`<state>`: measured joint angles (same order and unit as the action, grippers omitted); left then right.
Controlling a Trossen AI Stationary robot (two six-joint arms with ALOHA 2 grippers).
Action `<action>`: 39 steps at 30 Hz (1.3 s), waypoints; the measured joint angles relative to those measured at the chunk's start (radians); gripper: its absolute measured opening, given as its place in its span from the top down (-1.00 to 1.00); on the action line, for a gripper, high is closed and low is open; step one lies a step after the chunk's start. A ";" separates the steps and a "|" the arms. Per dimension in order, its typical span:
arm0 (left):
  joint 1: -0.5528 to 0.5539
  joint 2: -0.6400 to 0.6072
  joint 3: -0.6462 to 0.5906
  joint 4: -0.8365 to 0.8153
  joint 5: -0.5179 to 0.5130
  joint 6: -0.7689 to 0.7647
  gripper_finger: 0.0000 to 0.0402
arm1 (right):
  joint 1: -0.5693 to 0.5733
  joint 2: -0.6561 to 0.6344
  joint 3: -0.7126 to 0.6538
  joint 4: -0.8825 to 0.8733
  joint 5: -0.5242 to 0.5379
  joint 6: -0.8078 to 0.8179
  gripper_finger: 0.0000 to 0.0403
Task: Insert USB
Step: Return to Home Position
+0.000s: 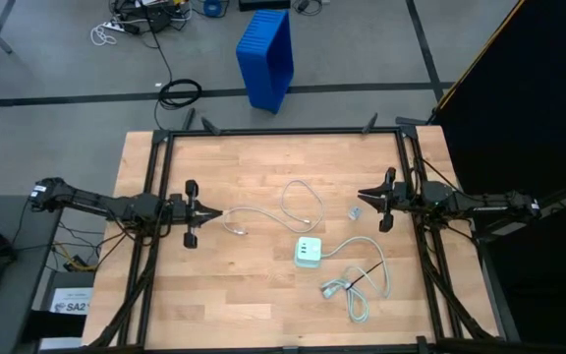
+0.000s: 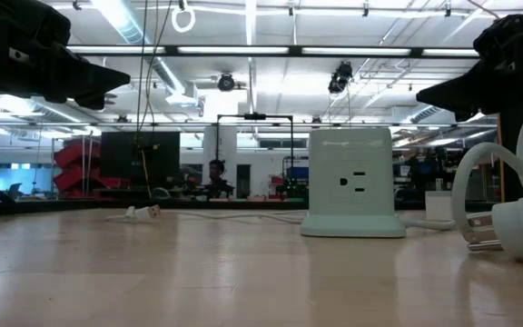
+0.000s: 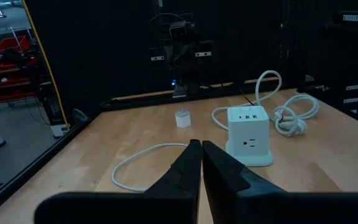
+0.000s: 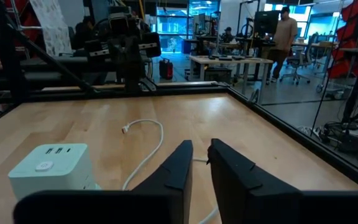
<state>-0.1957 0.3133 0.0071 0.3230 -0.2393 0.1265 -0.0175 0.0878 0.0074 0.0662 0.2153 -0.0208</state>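
Observation:
The USB is a thin white cable [image 1: 298,197] lying in a loose curve flat on the wooden table, with its small plug [image 1: 236,229] toward the left. In the right wrist view the plug [image 4: 126,129] points left and slightly toward the near side. A pale boxy charger block [image 1: 309,252] stands upright near the middle. My left gripper [image 1: 219,213] hovers level just left of the plug, fingers shut [image 3: 201,148] and holding nothing. My right gripper [image 1: 362,195] hovers level at the right, its fingers [image 4: 199,149] shut to a narrow slit, also holding nothing.
A thicker white cord [image 1: 362,280] with a grey plug [image 1: 332,288] lies coiled right of the block. A small white cube [image 1: 355,213] sits near my right gripper. Black frame rails [image 1: 283,131] border the table. A blue bin [image 1: 266,54] stands on the floor beyond.

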 joint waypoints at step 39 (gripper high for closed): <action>0.000 0.000 0.000 0.000 0.000 0.000 1.00 | 0.000 0.000 0.000 0.000 0.000 0.000 0.87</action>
<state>-0.1958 0.3134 0.0071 0.3233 -0.2393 0.1265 -0.0177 0.0878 0.0074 0.0662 0.2151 -0.0208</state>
